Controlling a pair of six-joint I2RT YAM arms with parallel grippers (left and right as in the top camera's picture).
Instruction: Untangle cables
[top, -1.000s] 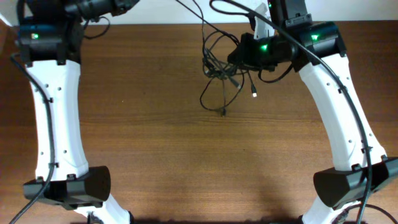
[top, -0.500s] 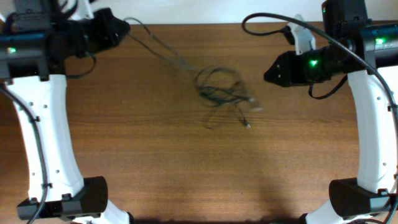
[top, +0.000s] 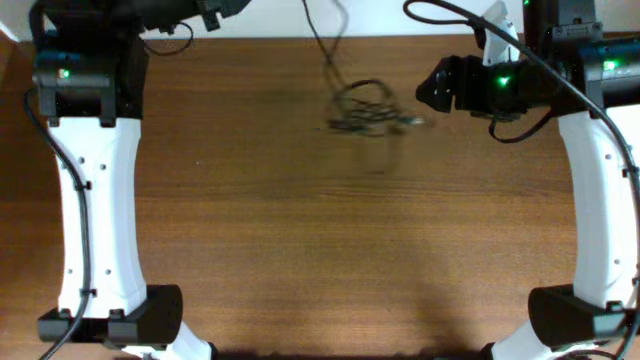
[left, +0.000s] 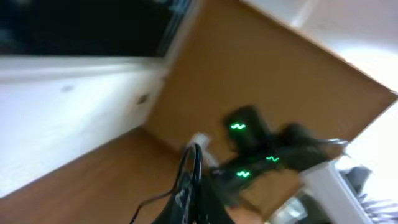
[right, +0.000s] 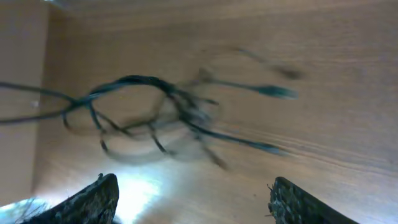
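My left gripper (left: 189, 200) is up at the far left. Through the blur it looks pressed together on one strand (top: 322, 40) of the cables (top: 365, 108). I think it holds that strand high so the bunch hangs and its own weight can pull the loops loose. The strand runs down from the far edge to the bunch, which is at the far middle of the table (top: 300, 230), a bit to the right. The bunch looks smeared from above, so I guess it is swinging. My right gripper (right: 199, 205) is spread wide, with nothing between its fingers (right: 99, 199). It hangs just right of the bunch, close but not touching. From its camera I see loops crossing each other and a plug (right: 277, 92) poking out to one side. That free end looks like a good thing to grab and pull to the right. The knot is not undone yet. If I pull too hard, the loops could get tighter.
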